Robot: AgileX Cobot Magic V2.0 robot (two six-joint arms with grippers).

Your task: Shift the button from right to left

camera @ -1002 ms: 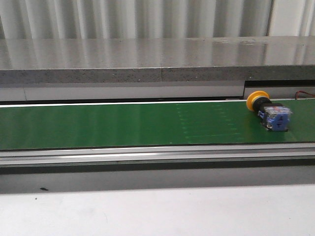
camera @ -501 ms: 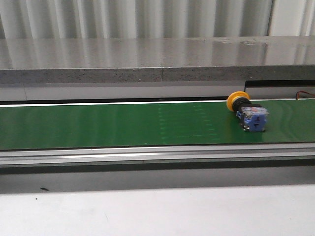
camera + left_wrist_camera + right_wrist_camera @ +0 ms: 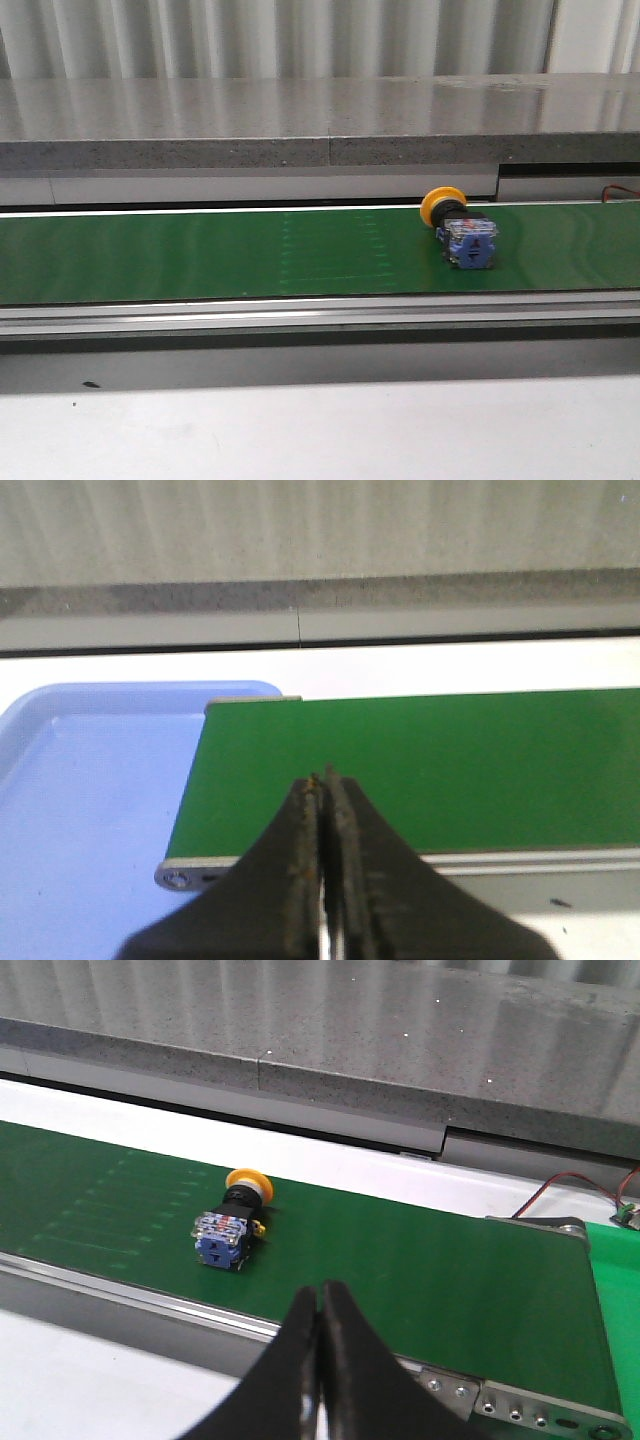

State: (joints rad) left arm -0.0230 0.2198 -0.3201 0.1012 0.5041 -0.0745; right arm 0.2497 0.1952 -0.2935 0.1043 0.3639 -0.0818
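The button [image 3: 459, 229], with a yellow mushroom cap, black collar and blue-grey block, lies on its side on the green conveyor belt [image 3: 200, 255], right of centre near the belt's far edge. It also shows in the right wrist view [image 3: 233, 1224]. My right gripper [image 3: 321, 1291] is shut and empty, above the belt's near rail and apart from the button. My left gripper [image 3: 322, 776] is shut and empty, over the belt's left end [image 3: 400, 770]. Neither gripper shows in the front view.
A blue tray [image 3: 90, 780] sits just past the belt's left end. A grey stone ledge [image 3: 320, 120] runs behind the belt. A metal rail [image 3: 320, 320] borders the belt's near side. Red and black wires [image 3: 570, 1185] lie by the belt's right end.
The button has travelled leftward along the belt, from near the right edge of the front view toward the middle. Its orientation is unchanged.
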